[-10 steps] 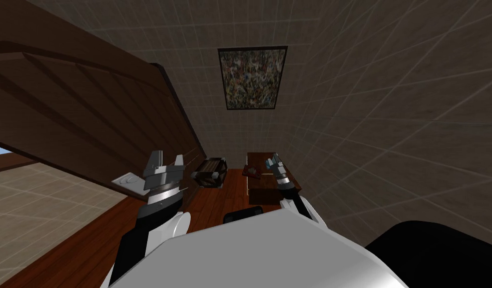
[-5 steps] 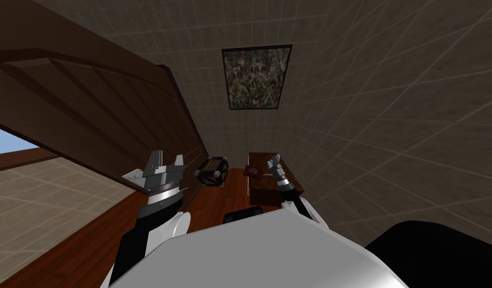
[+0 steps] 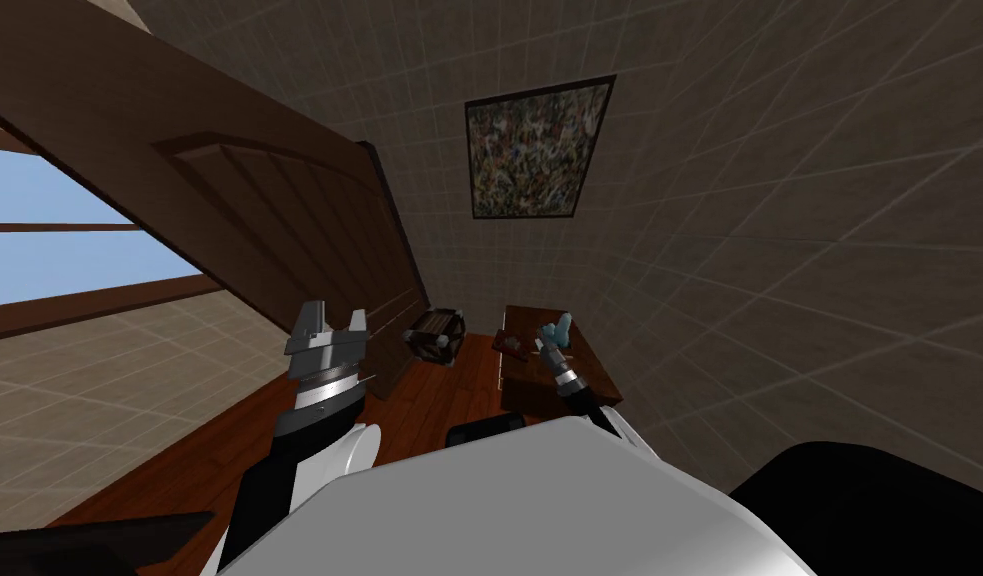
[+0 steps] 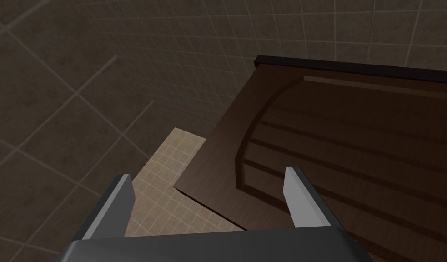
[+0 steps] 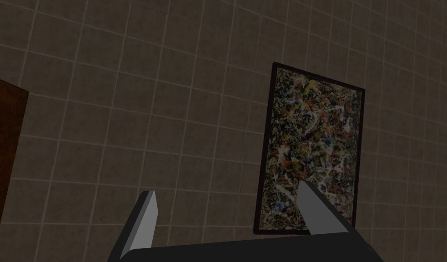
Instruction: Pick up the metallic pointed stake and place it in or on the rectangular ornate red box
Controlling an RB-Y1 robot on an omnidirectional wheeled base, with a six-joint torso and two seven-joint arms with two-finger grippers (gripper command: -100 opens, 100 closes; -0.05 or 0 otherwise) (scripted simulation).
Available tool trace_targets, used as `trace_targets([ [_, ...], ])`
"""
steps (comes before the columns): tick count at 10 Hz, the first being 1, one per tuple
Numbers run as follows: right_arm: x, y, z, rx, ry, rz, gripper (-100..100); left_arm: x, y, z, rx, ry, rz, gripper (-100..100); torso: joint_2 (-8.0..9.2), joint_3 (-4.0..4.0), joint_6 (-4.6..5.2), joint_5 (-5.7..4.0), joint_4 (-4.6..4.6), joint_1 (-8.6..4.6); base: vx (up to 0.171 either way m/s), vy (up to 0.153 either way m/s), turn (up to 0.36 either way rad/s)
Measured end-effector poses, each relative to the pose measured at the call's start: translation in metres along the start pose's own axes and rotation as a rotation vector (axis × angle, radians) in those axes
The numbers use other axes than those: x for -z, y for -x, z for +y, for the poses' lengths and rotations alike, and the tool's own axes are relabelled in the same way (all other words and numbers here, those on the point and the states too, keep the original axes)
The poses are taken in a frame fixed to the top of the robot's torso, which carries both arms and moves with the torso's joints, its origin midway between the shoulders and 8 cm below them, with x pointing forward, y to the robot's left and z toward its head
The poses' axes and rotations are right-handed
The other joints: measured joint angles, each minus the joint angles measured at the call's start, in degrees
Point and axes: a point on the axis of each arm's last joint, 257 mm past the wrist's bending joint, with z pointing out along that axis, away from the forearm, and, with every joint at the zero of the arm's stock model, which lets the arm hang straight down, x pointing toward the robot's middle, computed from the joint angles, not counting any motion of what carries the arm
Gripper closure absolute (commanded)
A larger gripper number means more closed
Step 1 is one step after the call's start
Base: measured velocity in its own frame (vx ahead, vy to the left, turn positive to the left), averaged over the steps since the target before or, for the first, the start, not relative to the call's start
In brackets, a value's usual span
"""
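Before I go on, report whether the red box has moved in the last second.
No. The red box lies at the same left edge of the table as before. The whole view shifted because I turned.

The left arm (image 3: 314, 400) stands near upright, with a ribbed grey wrist just below the left jaws. These are spread wide, both fingers (image 4: 122, 202) pointing up. The right arm (image 3: 571, 378) stretches forward and away. The right jaws are also spread, fingers (image 5: 144, 223) well apart.
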Motion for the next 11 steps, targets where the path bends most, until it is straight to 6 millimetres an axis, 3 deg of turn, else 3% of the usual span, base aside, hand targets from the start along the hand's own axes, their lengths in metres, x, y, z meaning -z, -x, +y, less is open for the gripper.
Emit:
trace_targets([
  [5,0.064,-0.023,-0.111,0.158,-0.272,0.144,-100,0.0,0.0,0.0,0.0,0.0,0.0,0,0.12,0.07,0.02,-0.01,0.03,-0.05,-0.06,-0.061,0.352],
  [11,0.124,-0.034,-0.182,0.279,-0.462,0.263,-100,0.0,0.0,0.0,0.0,0.0,0.0,0,-0.14,-0.08,0.04,0.03,-0.03,0.17,-0.013,-0.013,0.163],
])
